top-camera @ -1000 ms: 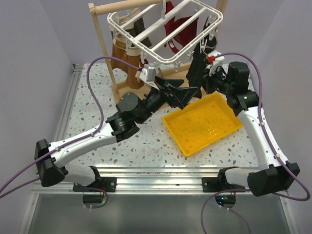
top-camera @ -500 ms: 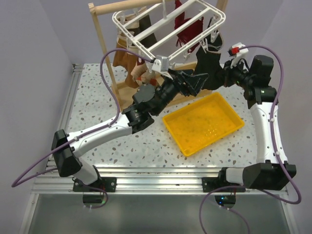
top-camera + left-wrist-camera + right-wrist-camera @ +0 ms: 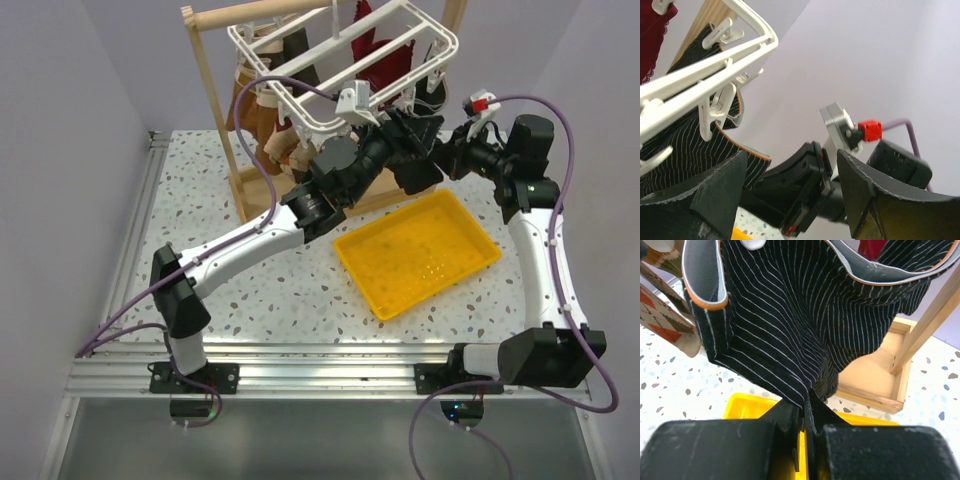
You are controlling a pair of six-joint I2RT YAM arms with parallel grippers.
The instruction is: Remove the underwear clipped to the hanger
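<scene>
The white hanger (image 3: pixel 340 62) hangs from the wooden stand. Black pinstriped underwear (image 3: pixel 421 168) with orange trim hangs clipped at the hanger's near right corner. My right gripper (image 3: pixel 447 160) is shut on the lower edge of this underwear (image 3: pixel 790 315), the fabric pinched between its jaws (image 3: pixel 806 405). My left gripper (image 3: pixel 403 127) is open and raised just under that corner. In the left wrist view it (image 3: pixel 790 156) has the hanger's rail (image 3: pixel 715 75), a white clip (image 3: pixel 710 117) and the underwear (image 3: pixel 685 145) to its upper left. Brown underwear (image 3: pixel 256 105) hangs at the far left.
A yellow tray (image 3: pixel 470 262) lies on the table under the grippers and shows in the right wrist view (image 3: pixel 742 407). The wooden stand (image 3: pixel 212 95) has a base box (image 3: pixel 875 382). A red bra (image 3: pixel 378 58) and argyle socks (image 3: pixel 288 150) hang from the hanger.
My left arm has stretched up and to the right, bringing its open gripper under the hanger's right corner. My right gripper has stayed shut on the black underwear, which has lifted.
</scene>
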